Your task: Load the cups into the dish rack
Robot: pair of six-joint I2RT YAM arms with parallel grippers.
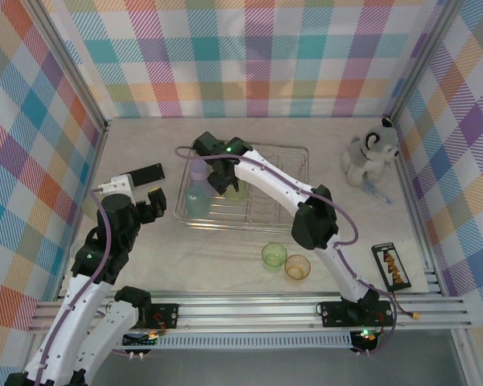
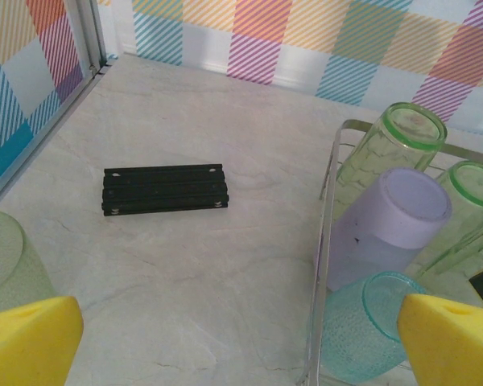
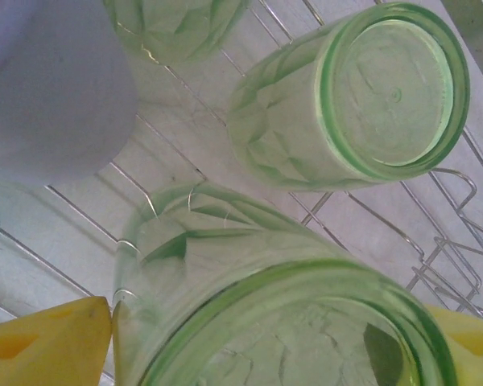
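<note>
My right gripper point(image 3: 258, 336) is down in the left end of the dish rack point(image 1: 278, 181). Its yellow pads point(image 3: 44, 338) sit on either side of a green cup point(image 3: 249, 265) that stands bottom-up on the wires. Whether they press on it or have let go, I cannot tell. I judge this to be the placing step for that cup. The next move calls for jaws wide and a straight lift, since a second green cup point(image 3: 354, 96), the lavender cup point(image 2: 386, 217) and the teal cup point(image 2: 362, 330) crowd close beside it and would tip easily. Three cups are left outside the rack: a pale green one by my left gripper, and the loose green cup point(image 1: 274, 255) and the orange cup point(image 1: 297, 267), side by side toward the table's near edge. My left gripper point(image 2: 240, 342) hangs wide open and empty over the table left of the rack, near a black block point(image 2: 165, 190).
</note>
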